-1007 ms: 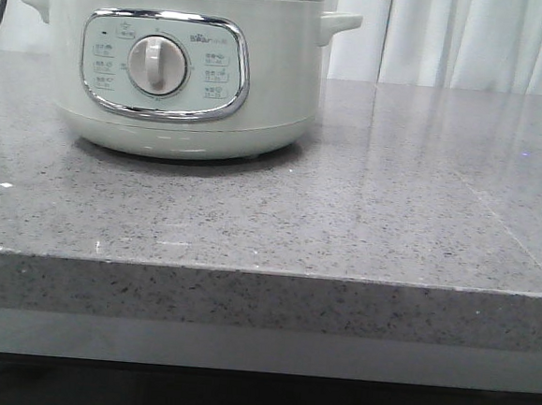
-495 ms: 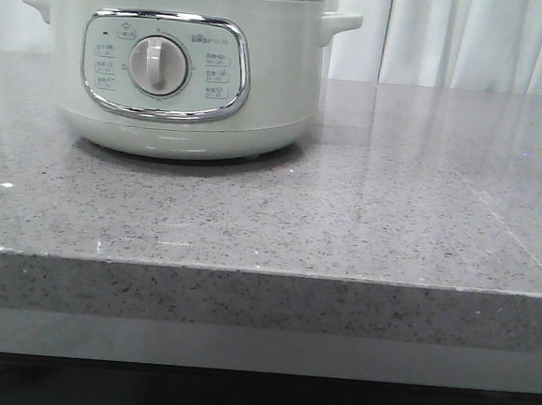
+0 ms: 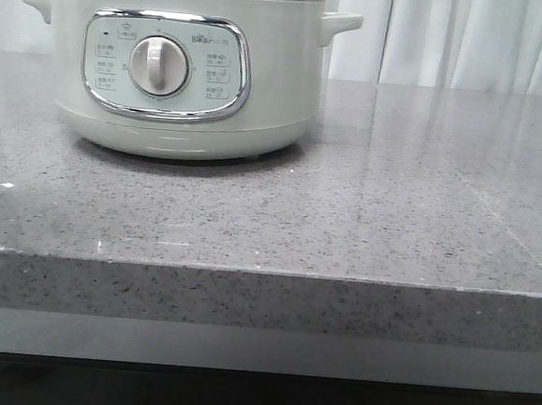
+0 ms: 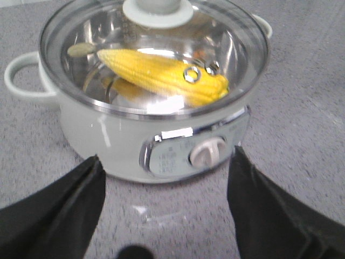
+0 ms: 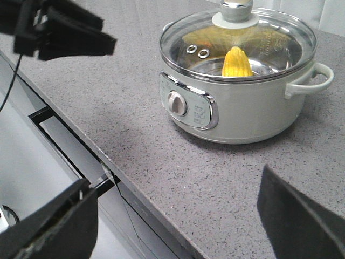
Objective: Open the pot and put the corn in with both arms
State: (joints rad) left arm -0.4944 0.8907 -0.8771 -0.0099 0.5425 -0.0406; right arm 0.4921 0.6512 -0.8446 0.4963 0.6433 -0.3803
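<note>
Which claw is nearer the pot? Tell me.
Left. The left claw hangs open just in front of the pot; the right claw sits open farther back, past the counter edge.

A glossy, smooth enamel-like finish was shown by the pot (image 3: 180, 102), with a polished chrome frame (image 3: 165, 66) around the panel at its 6 o'clock side. Its lid (image 4: 156, 59) looked like clear glass, steel-rimmed. The tabletop (image 3: 364, 219) appeared as speckled, polished grey stone. The fingers (image 4: 59, 210) were seen as matt black.
</note>
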